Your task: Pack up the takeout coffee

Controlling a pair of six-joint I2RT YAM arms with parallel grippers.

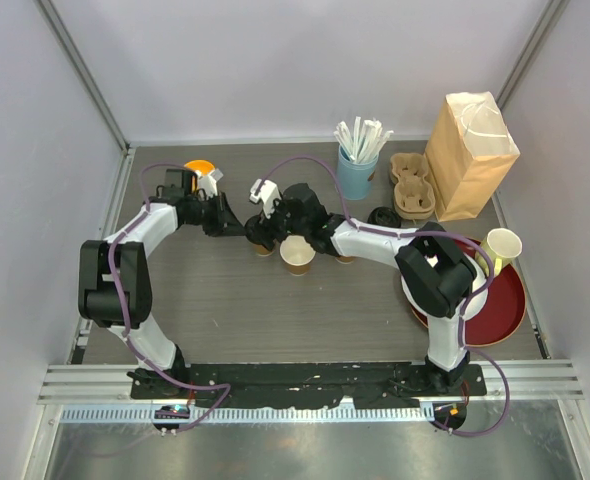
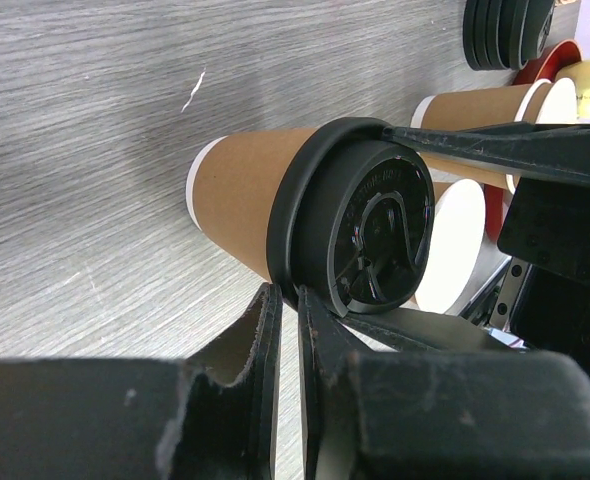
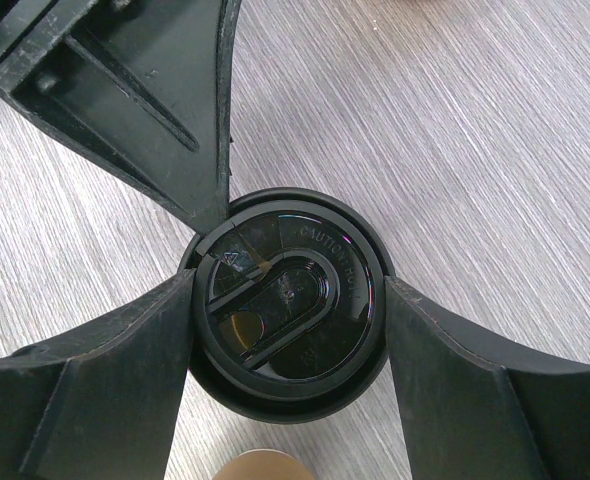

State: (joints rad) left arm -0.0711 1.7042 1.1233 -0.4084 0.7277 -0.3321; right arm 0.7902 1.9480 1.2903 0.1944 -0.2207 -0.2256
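A kraft-brown coffee cup [image 2: 240, 195] with a black lid [image 2: 360, 230] stands mid-table, mostly hidden under both grippers in the top view [image 1: 263, 248]. My right gripper [image 3: 288, 295] is above it, gripping the lid [image 3: 290, 300], with a finger against each side of it. My left gripper [image 2: 288, 300] is shut with a hairline gap, its tips against the lid's rim. It also shows in the top view [image 1: 247, 232]. Two open, lidless kraft cups [image 2: 475, 100] [image 2: 465, 245] stand just to the right; one shows in the top view [image 1: 297, 256].
A stack of black lids [image 1: 383, 217], a cardboard cup carrier [image 1: 410, 185], a kraft paper bag [image 1: 470, 155] and a light-blue cup of straws [image 1: 358, 170] stand at the back right. A red tray [image 1: 510, 310] with a pale yellow cup [image 1: 502, 245] is at the right.
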